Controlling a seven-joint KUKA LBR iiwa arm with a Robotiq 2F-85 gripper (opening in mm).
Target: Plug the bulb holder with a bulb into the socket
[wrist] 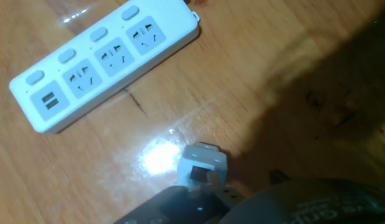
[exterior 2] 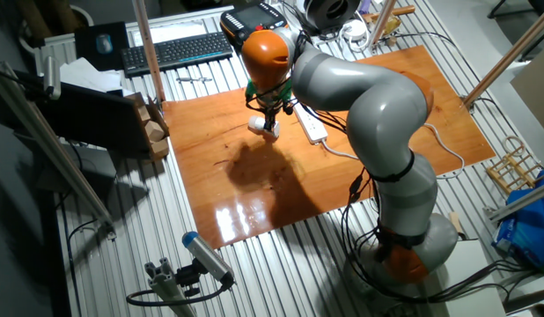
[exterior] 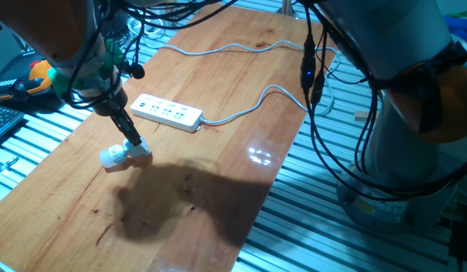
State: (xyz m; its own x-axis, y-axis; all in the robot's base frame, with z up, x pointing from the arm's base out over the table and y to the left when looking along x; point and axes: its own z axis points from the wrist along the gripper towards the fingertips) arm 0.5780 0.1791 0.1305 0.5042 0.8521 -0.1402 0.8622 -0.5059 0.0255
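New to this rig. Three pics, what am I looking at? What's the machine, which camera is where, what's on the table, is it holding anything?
It is one grey and orange robot arm standing beside a wooden table. Two pictures come from fixed cameras on different sides of the table; the third comes from a camera on the hand, looking down along the jaws. On the table lies the socket, a white power strip with a grey cable. The gripper has its jaws closed on the bulb holder, whose round white bulb points away from the strip. In the hand picture the holder is apart from the strip, so it is not yet plugged in.
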